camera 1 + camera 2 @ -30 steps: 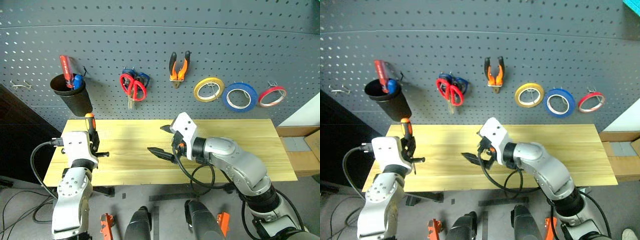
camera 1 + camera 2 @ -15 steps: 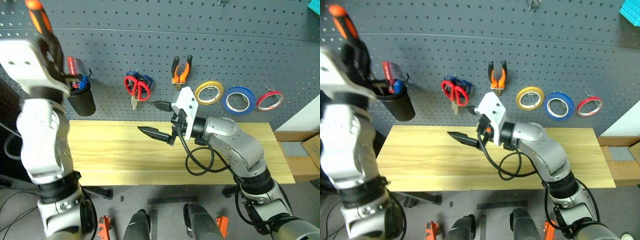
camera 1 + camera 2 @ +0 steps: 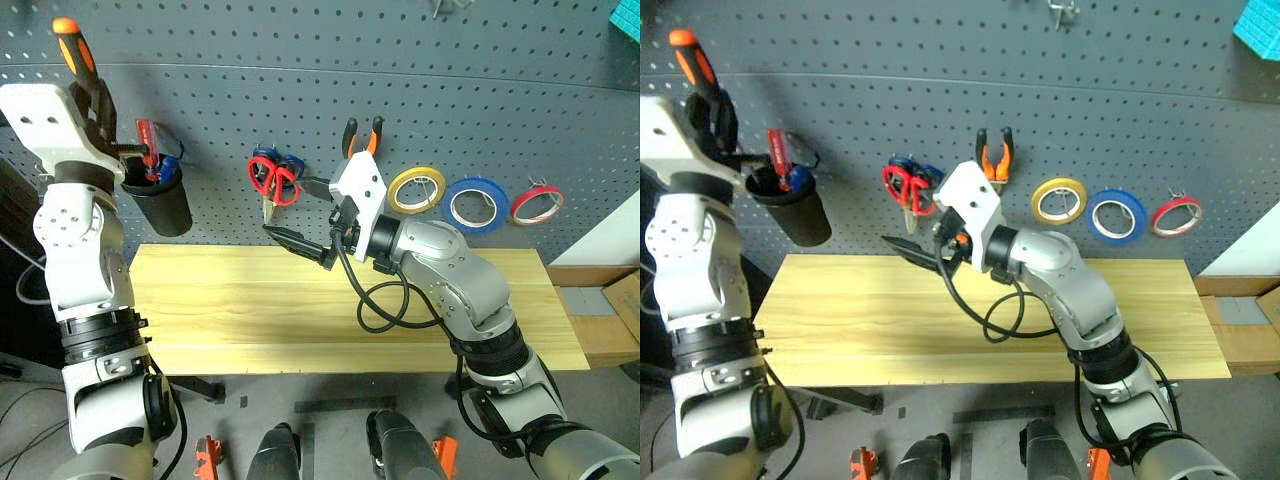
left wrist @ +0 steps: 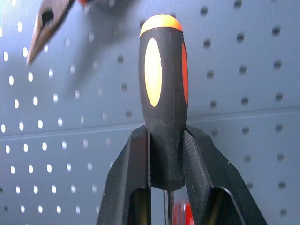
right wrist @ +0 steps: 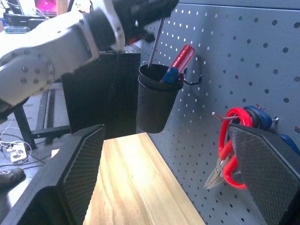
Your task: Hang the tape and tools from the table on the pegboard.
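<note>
left gripper: clamped on 1 screwdriver above black cup (2 tools inside) | right gripper: jaws apart, empty, over tabletop | pegboard: 2 pliers, 2 scissors, 3 tape rings, blue tape in the middle

Before us, a dark grey pegboard dotted with pale holes carries red-handled scissors, orange-and-black pliers, and yellow, blue and red tape rings. Left of the scissors, we see a black cup and an orange-and-black screwdriver. Below the pegboard lies the yellowish wood table.
</note>
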Robot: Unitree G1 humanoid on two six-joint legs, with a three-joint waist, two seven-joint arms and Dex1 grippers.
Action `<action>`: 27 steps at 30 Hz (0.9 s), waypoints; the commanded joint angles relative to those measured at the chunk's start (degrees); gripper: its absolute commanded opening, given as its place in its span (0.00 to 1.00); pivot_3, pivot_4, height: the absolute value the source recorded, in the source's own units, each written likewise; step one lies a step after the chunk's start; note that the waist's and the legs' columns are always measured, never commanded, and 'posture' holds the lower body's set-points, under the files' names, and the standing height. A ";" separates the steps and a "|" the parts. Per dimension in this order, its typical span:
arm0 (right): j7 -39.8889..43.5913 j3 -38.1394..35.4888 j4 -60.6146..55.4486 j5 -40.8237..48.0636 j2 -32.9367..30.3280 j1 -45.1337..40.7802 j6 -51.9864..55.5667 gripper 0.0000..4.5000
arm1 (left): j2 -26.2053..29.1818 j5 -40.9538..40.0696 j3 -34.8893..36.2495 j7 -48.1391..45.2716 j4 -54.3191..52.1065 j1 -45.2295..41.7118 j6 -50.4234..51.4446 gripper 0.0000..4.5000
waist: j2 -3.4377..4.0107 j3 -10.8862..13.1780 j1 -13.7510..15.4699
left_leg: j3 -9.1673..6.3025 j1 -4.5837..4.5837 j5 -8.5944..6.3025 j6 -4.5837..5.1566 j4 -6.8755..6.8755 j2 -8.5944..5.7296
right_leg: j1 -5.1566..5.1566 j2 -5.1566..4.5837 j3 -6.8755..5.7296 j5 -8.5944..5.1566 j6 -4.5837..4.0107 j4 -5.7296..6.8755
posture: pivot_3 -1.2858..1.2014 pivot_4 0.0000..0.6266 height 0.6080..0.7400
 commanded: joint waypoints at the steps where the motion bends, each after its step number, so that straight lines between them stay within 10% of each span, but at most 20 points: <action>1: 0.10 -0.76 -1.68 0.14 0.11 -0.91 -0.86 1.00 | -1.39 -1.39 -0.02 0.20 -2.09 0.73 -1.65 0.40 | 0.00 -0.12 -0.01 | 0.00 0.00 0.00 0.00 0.01 0.00 | 0.00 0.00 0.00 0.00 0.00 0.02 | 0.47 0.18 1.00; 10: -0.61 -3.41 -3.80 1.53 -1.70 0.88 1.42 1.00 | -5.85 0.50 0.61 12.41 -13.30 3.91 13.36 0.99 | -0.06 -1.26 -0.04 | -0.03 0.07 0.00 0.00 0.10 0.00 | 0.09 0.00 0.00 0.04 -0.03 0.12 | 0.48 0.16 1.00; 19: -10.04 -13.67 -9.20 1.44 -1.85 14.21 -0.01 1.00 | -10.41 -2.97 -10.38 7.15 -35.11 14.15 26.48 0.99 | 0.17 -2.93 0.35 | -0.02 0.15 0.01 0.00 0.11 -0.02 | 0.20 0.01 0.04 0.06 -0.02 0.11 | 0.49 0.12 1.00; 27: -9.97 -18.31 1.22 -5.43 -7.51 27.84 -16.05 1.00 | -14.55 -1.79 -12.33 5.92 -32.06 28.34 25.89 0.99 | 0.99 -5.40 -0.14 | 0.18 0.70 0.04 0.05 0.15 0.09 | 0.63 0.22 0.26 0.04 0.00 0.05 | 0.49 0.03 1.00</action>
